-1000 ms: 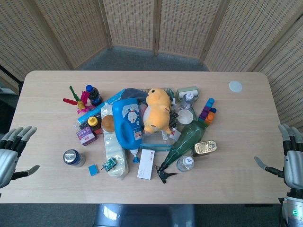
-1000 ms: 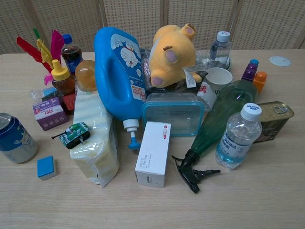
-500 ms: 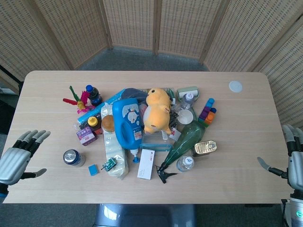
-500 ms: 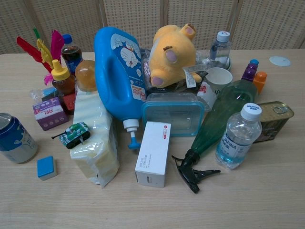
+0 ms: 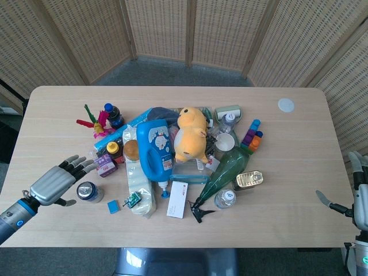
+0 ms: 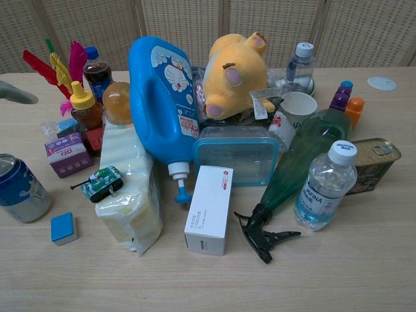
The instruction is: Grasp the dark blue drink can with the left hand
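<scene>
left hand (image 5: 54,183): fingers spread, empty | right hand (image 5: 359,201): fingers apart

Robot test lab, staged setup, pale wooden desk (image 5: 299,155) ringed by woven folding screens (image 5: 190,29), grey floor, jumbled household props heaped mid-desk, detergent jug (image 5: 154,148), plush toy (image 5: 191,133), spray bottle (image 5: 221,175)

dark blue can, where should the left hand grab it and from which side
Probably around the side wall of the can, coming from the table's left edge. It stands upright, the left hand is open beside it there, and the purple box and blue block crowd the other sides.
</scene>
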You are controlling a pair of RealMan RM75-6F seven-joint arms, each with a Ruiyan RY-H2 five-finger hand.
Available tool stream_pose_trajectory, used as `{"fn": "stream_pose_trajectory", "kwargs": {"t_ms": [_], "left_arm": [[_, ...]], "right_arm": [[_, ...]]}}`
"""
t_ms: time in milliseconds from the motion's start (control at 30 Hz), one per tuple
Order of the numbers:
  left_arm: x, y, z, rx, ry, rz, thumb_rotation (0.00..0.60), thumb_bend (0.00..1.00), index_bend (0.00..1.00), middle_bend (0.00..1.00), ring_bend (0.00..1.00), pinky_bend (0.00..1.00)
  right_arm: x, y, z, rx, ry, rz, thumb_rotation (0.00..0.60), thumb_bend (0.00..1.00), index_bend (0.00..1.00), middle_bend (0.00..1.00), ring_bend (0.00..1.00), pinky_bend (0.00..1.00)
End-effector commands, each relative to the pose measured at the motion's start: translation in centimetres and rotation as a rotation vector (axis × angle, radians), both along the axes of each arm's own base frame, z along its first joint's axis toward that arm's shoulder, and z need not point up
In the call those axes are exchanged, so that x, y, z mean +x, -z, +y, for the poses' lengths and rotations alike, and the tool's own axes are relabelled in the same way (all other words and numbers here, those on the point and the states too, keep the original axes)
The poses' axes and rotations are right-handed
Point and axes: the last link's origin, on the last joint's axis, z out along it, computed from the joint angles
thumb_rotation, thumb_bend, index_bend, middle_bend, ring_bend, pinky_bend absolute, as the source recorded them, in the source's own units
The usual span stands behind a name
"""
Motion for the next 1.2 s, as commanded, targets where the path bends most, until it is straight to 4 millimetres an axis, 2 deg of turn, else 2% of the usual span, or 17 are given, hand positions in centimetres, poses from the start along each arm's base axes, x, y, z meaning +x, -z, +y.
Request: {"fn": "stream_pose_trajectory", "kwargs": {"t_ms": [33,300,600,767,1067,1200], "left_arm": [[-0.2,1.8,0.1,-0.071,0.012,0.007,0.600,0.00,0.00,0.00,0.00,0.00],[-1.8,3.2,0.2,-0.116,-0.007,0.010,0.600,0.00,0.00,0.00,0.00,0.00],[-2.7,3.0,1.8,-0.157,0.103,0.051,0.600,0.00,0.00,0.00,0.00,0.00],[-3.1,3.2,2.7,-0.186,0.106,0.056,0.600,0.00,0.00,0.00,0.00,0.00],[-3.9,4.7,2.5,-0.208,0.100,0.050,0.600,0.00,0.00,0.00,0.00,0.00],[-4.4,4.8,2.5,-0.196,0.094,0.053,0.600,0.00,0.00,0.00,0.00,0.00]], "right_arm": [[0.0,-0.1,0.0,-0.005,0.004,-0.001,0.451,0.00,0.00,0.00,0.00,0.00],[-0.4,-0.2,-0.1,-0.009,0.028,0.001,0.451,0.00,0.00,0.00,0.00,0.00],[-0.5,-0.1,-0.1,-0.013,0.039,0.012,0.452,0.00,0.00,0.00,0.00,0.00],[-0.6,0.0,-0.2,-0.018,0.049,0.015,0.455,0.00,0.00,0.00,0.00,0.00],[-0.8,-0.1,-0.2,-0.028,0.067,0.018,0.453,0.00,0.00,0.00,0.00,0.00],[-0.9,-0.2,-0.2,-0.033,0.070,0.013,0.450,0.00,0.00,0.00,0.00,0.00]]}}
